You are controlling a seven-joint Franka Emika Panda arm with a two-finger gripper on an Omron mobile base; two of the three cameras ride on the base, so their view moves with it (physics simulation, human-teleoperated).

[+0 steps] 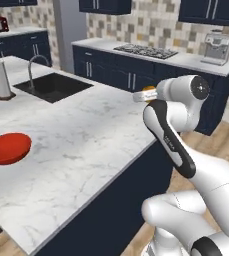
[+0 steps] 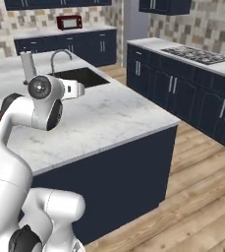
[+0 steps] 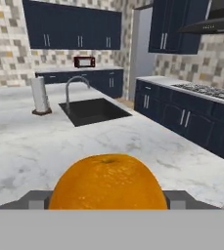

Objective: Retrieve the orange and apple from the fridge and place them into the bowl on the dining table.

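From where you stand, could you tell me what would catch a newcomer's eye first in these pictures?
First the orange, large and bright in the hand view, clamped between the fingers of the gripper above the dining table. Next the glossy red bowl, which sits on the marble top near its left edge in the left base view, well apart from the gripper. Behind them lies the dark sink with its curved tap.
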